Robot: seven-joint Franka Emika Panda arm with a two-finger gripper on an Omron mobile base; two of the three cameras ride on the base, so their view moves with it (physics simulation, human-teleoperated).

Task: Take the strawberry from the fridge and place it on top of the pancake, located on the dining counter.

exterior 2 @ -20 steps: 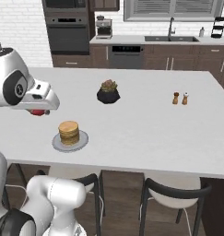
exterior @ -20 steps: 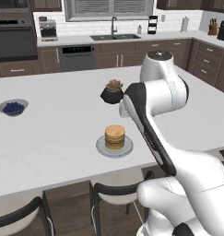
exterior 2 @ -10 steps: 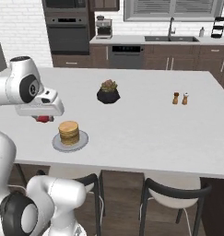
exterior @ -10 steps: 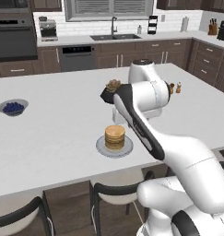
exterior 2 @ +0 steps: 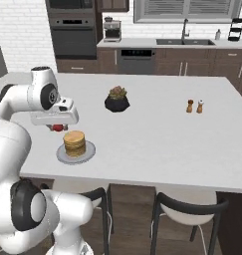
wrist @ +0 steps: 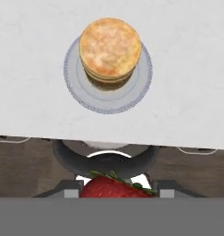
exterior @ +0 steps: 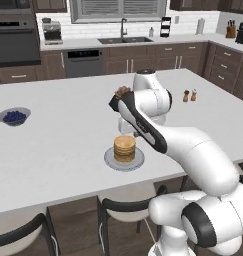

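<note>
A small red strawberry (wrist: 114, 188) sits between my fingertips, with my gripper (wrist: 115, 193) shut on it. From the right base view the gripper (exterior 2: 57, 125) holds the strawberry (exterior 2: 57, 128) just above the white dining counter (exterior 2: 152, 139), close beside the pancake (exterior 2: 74, 143) on its left. The pancake (wrist: 110, 47) is a golden stack on a round grey plate (wrist: 106, 99), lying ahead of the berry in the hand view. My forearm crosses above the pancake (exterior: 124, 148) in the left base view. The fridge is out of view.
A dark pot with a plant (exterior 2: 117, 99) stands mid-counter behind the plate. Salt and pepper shakers (exterior 2: 194, 106) are to the right, and a bowl of blueberries (exterior: 14, 116) is at the far left. Dark chairs (exterior 2: 192, 209) line the near edge.
The arm has swung in over the counter, carrying the strawberry closer to the pancake plate. The grip on the berry is unchanged. The counter's things have not moved.
</note>
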